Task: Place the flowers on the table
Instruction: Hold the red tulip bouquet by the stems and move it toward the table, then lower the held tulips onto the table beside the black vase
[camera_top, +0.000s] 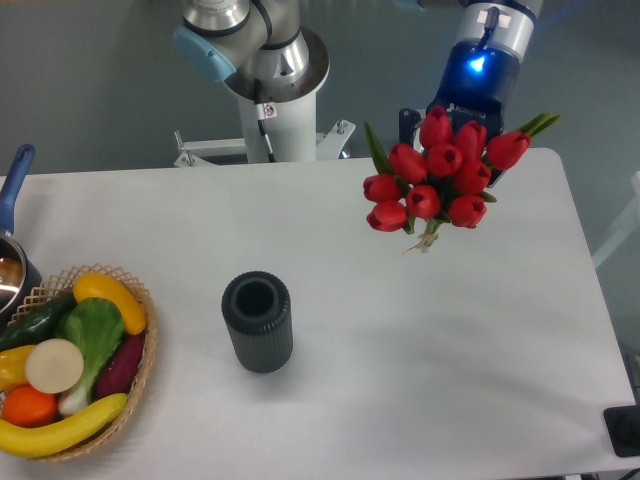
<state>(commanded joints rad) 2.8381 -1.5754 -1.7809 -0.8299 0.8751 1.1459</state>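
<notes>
A: Status of the flowers (438, 175)?

B: Held up in the air over the far right part of the table (400, 330). The red heads are turned toward the camera, the green leaves are spread at the top right and left, and the stem ends are seen just below the heads. No contact with the tabletop is seen.

A: Gripper (452, 125)?

B: Mostly hidden behind the blooms. One dark finger (406, 124) is visible at the upper left of the bunch. The jaws are taken to be closed on the bouquet, since it is carried with nothing under it; the actual contact point is covered by the heads. A blue light is lit on the wrist above.

A: Other items?

B: A dark ribbed vase (258, 322) is stood upright left of centre, mouth up, well apart from the bouquet. A woven basket (143, 345) of fruit and vegetables is placed at the near left corner. A pot with a blue handle (14, 185) is cut off by the left edge, just behind the basket. The robot base (268, 90) is mounted beyond the far edge of the table.
</notes>
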